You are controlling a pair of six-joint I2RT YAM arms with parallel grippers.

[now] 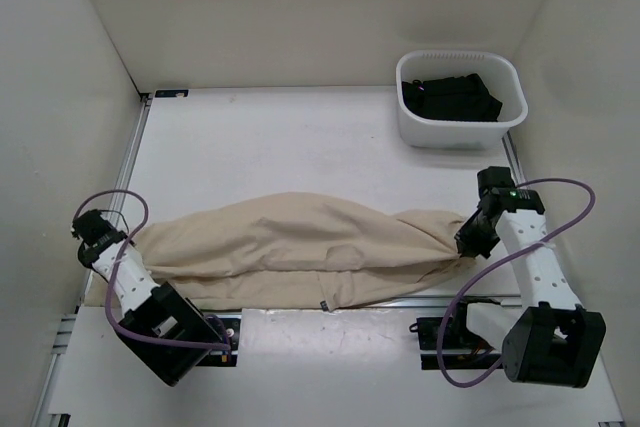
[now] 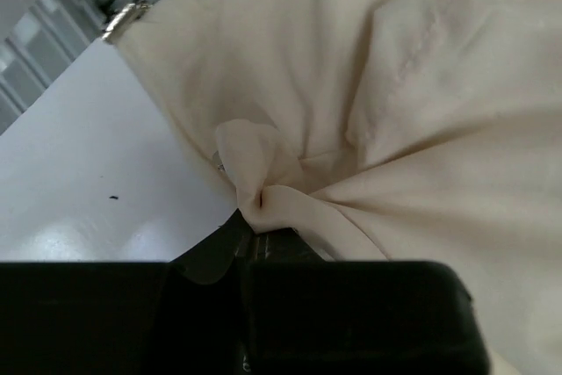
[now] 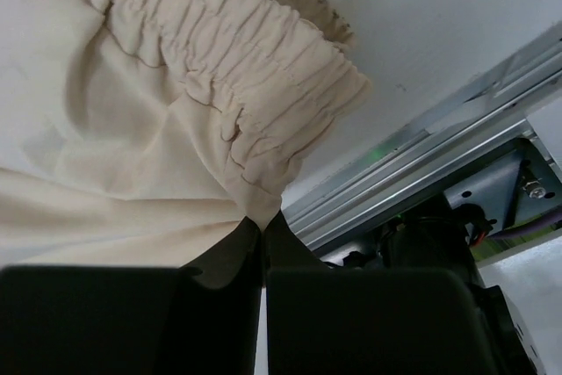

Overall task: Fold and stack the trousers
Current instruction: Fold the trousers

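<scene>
The beige trousers [image 1: 290, 247] lie stretched left to right along the table's near edge, folded lengthwise. My left gripper [image 1: 118, 243] is shut on their left end; in the left wrist view [image 2: 263, 217] the fabric [image 2: 395, 85] bunches into the closed jaws. My right gripper [image 1: 468, 239] is shut on the right end; in the right wrist view [image 3: 262, 226] it pinches the gathered elastic waistband [image 3: 237, 68]. The cloth hangs slightly over the front edge.
A white tub [image 1: 512, 117] with black garments [image 1: 450, 97] stands at the back right. White walls enclose the table [image 1: 300, 137] on three sides. A metal rail [image 3: 421, 155] runs along the near edge under the trousers.
</scene>
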